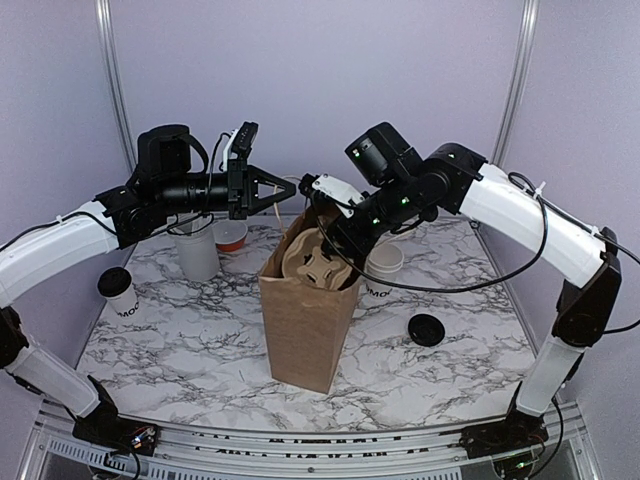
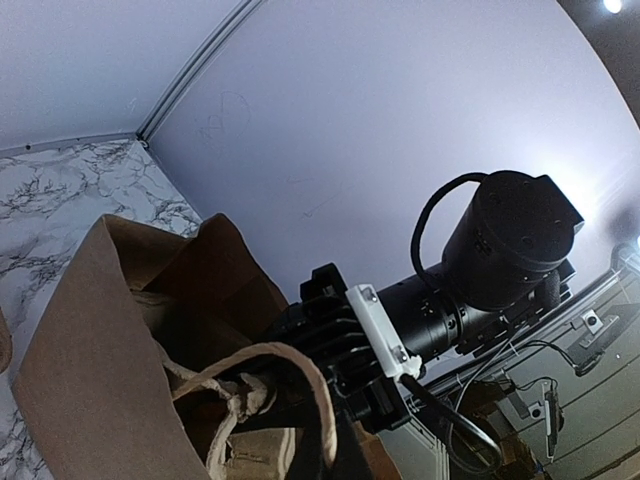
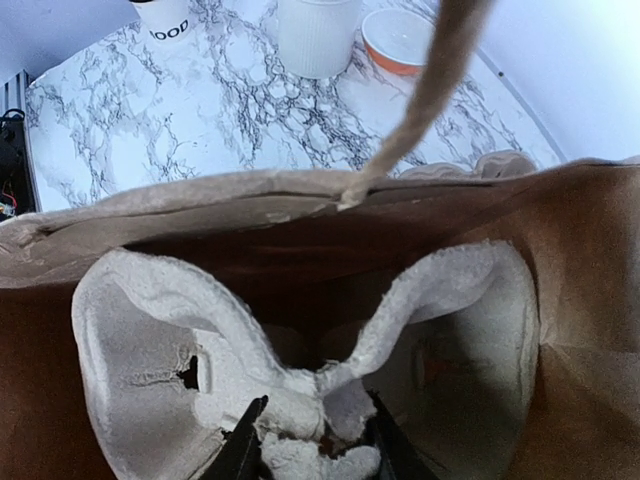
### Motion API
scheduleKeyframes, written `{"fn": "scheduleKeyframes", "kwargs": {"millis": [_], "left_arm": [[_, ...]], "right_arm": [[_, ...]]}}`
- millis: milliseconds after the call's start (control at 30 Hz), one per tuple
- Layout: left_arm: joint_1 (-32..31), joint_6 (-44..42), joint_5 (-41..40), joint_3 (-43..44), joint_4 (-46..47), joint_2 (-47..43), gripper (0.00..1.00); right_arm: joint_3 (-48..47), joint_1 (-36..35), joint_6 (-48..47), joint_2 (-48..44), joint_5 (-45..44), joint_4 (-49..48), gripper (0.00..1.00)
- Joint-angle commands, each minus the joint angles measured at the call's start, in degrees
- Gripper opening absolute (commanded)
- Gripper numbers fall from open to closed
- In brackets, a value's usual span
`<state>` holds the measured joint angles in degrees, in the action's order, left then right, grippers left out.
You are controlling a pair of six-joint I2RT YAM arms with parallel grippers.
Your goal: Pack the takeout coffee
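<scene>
The takeout coffee (image 1: pixel 117 291) stands at the left edge of the marbled worktop (image 1: pixel 200 345), lid on, well apart from both arms and touched by nothing. In the right wrist view it sits in the upper left corner.

The brown paper bag (image 1: pixel 300 320) stands upright at the centre of the overhead frame, between the cup and the right arm. A pulp cup carrier (image 1: pixel 315 262) rests in its open mouth. The right end effector (image 3: pixel 318 455) reaches down into the bag, its fingers clamped on either side of the carrier's crumpled centre ridge. The left end effector (image 1: pixel 290 188) hangs above the bag's upper left rim, fingertips pinched together on the bag handle (image 3: pixel 440 70), which runs taut upward.

Behind the bag on the left stand a ribbed utensil holder (image 1: pixel 197 252) and an orange bowl (image 1: pixel 231 236). A lidless cup (image 1: pixel 382 268) stands just right of the bag, and a loose black lid (image 1: pixel 427 330) lies further to the lower right.
</scene>
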<state>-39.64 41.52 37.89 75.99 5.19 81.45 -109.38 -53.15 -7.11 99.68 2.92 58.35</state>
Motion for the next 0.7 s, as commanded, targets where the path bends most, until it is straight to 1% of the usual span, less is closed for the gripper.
{"fn": "scheduleKeyframes", "kwargs": {"millis": [0,367,500,667], "left_arm": [[0.3,-0.7,0.0,0.7,-0.6,-0.9,0.0],[0.3,-0.4,0.3,0.7,-0.2,-0.9,0.0],[0.3,-0.1,0.3,0.6,0.2,-0.9,0.0],[0.3,0.0,0.4,0.6,0.4,-1.0,0.0]], "right_arm": [[-1.7,-0.5,-0.3,-0.1,-0.2,-1.0,0.3],[-3.2,-0.7,-0.1,0.0,-0.5,-1.0,0.46],[-4.5,-0.9,0.1,0.3,-0.7,-0.5,0.5],[-4.8,-1.0,0.1,0.7,-1.1,-0.2,0.51]]}}
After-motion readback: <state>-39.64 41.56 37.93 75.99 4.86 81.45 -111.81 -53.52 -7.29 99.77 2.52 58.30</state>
